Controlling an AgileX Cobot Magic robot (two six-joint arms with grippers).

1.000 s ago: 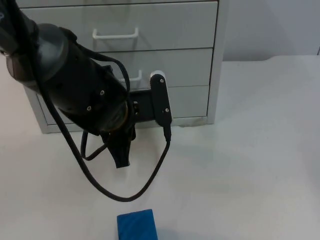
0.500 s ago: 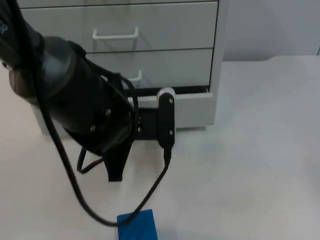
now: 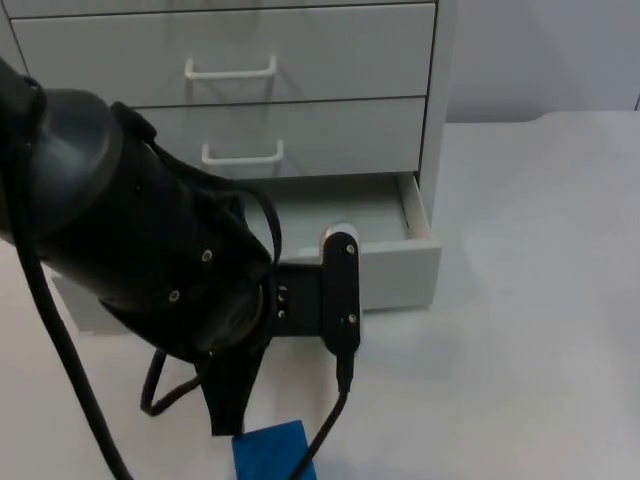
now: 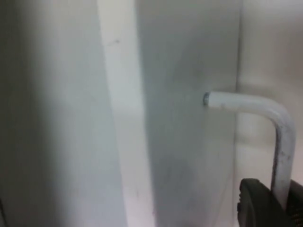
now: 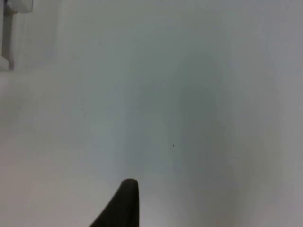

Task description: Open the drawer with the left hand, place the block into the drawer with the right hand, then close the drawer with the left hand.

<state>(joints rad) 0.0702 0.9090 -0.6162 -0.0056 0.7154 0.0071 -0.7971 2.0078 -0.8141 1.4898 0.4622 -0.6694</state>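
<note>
The bottom drawer (image 3: 395,245) of a grey drawer cabinet (image 3: 300,90) stands pulled out, the left claw (image 4: 274,201) clamped on its white handle (image 4: 270,127). A blue block (image 3: 270,455) lies at the worktop's (image 3: 520,300) near edge. The right claw (image 5: 124,203) waits over bare worktop, its grip state unclear.

One cabinet (image 3: 445,120) at desk's (image 3: 540,300) far edge. Three drawers: top drawer (image 3: 330,50), middle drawer (image 3: 340,135), bottom drawer (image 3: 400,270) pulled out. Three white handles: two on upper drawer fronts, top handle (image 3: 231,71) and middle handle (image 3: 243,155); third, bottom handle (image 4: 265,123), in left wrist view. One blue block (image 3: 270,455) at desk's near edge.
</note>
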